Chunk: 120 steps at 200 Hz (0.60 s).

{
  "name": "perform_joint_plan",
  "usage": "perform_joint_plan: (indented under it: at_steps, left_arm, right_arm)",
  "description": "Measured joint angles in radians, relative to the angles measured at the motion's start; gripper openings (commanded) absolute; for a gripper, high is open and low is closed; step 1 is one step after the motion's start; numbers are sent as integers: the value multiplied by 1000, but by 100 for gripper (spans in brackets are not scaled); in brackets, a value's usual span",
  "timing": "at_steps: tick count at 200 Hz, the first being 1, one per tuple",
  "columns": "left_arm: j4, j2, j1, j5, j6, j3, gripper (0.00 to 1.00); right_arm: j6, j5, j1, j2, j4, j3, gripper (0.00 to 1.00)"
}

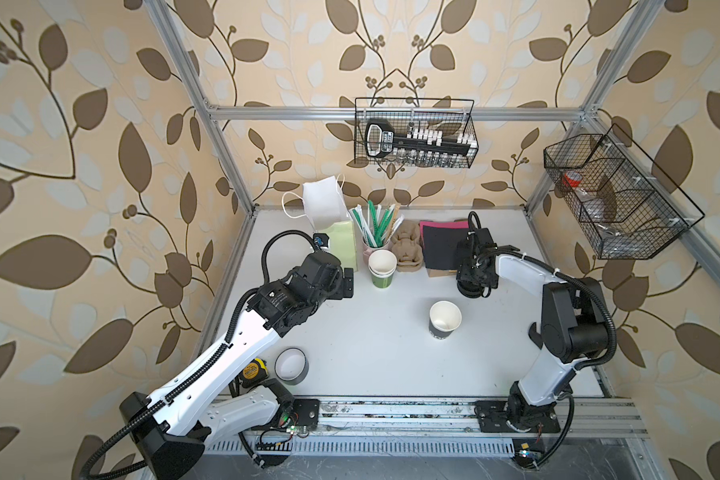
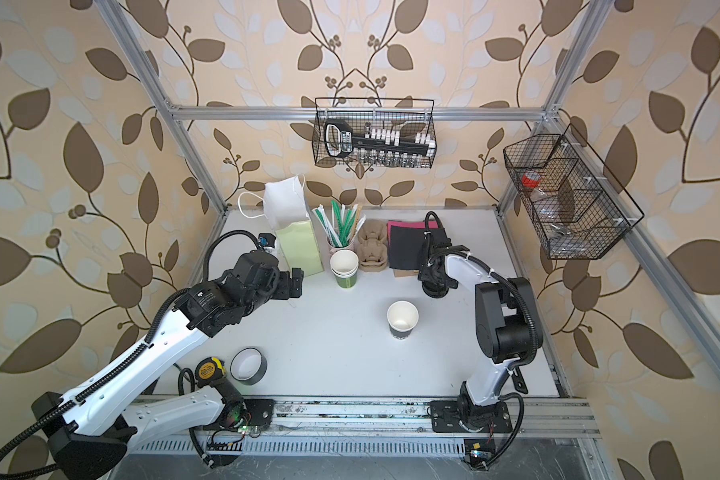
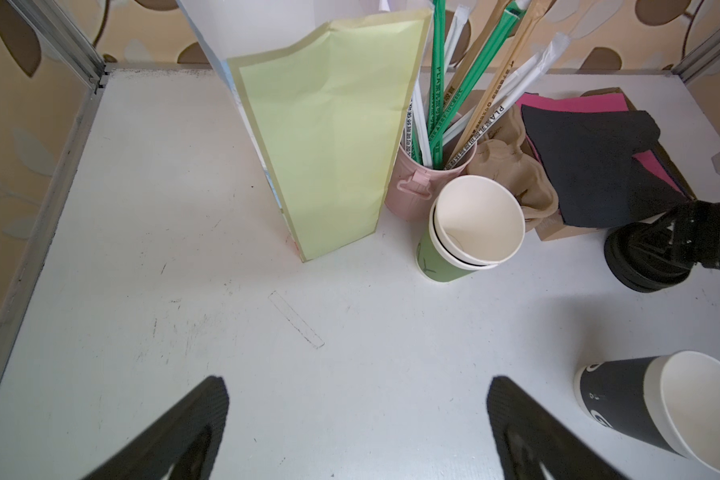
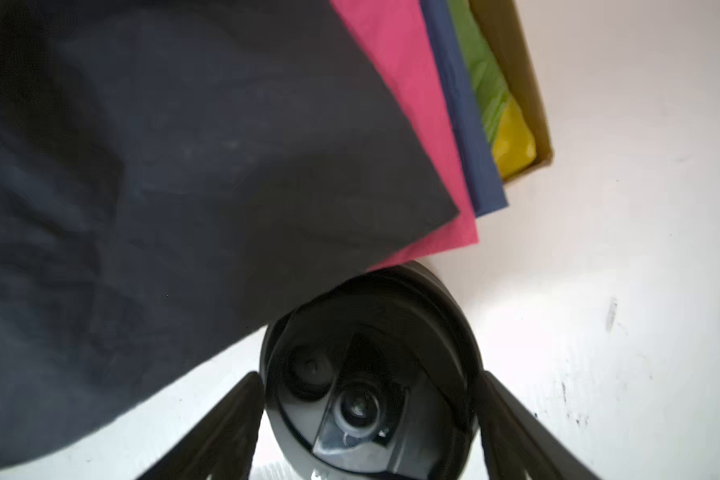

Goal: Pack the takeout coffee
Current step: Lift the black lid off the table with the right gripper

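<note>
In both top views the takeout coffee (image 1: 444, 320) (image 2: 402, 320) stands upright and lidless, white inside with a dark sleeve. It sits alone on the surface (image 1: 350, 353), right of the middle and well clear of every edge. The left hand (image 1: 348, 282) hangs spread wide and empty over the left part of the surface, beside the green paper bag (image 1: 341, 241). The right hand (image 1: 471, 286) is lowered onto the stack of black lids (image 1: 466, 293), which lies just in front of the napkins (image 1: 439, 245) along the far edge. Along that same edge stand the stacked green cups (image 1: 382, 266), a pink holder of straws (image 1: 377, 226) and a pulp cup carrier (image 1: 408, 249). A tape roll (image 1: 291, 365) and a tape measure (image 1: 251, 370) lie near the near-left corner.

In the left wrist view the left hand (image 3: 358, 386) shows its two fingers far apart with bare surface between them. The paper bag (image 3: 329, 137) and green cups (image 3: 470, 228) are ahead of it. The takeout coffee (image 3: 641, 411) is off to one side, untouched, and the lids (image 3: 641, 270) sit under the other arm.

In the right wrist view the right hand (image 4: 368, 382) straddles the top lid (image 4: 371, 332). Its fingers (image 4: 233, 415) lie against the rim on both sides, so it grips the lid. The black napkin (image 4: 184, 166) overlaps the lid's far edge, with pink, blue, green and yellow sheets fanned beneath it.
</note>
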Motion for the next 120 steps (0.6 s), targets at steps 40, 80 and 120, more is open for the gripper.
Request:
perform_joint_plan:
  at_steps: [40,80,120]
  left_arm:
    - [0,0,0,0,1,0,99]
    - [0,0,0,0,1,0,99]
    - [0,0,0,-1,2,0,99]
  right_arm:
    - [-3,22,24,0,-3,0,77]
    - [-4,27,25,16,-3,0,78]
    - [-4,32,25,19,-5,0,73]
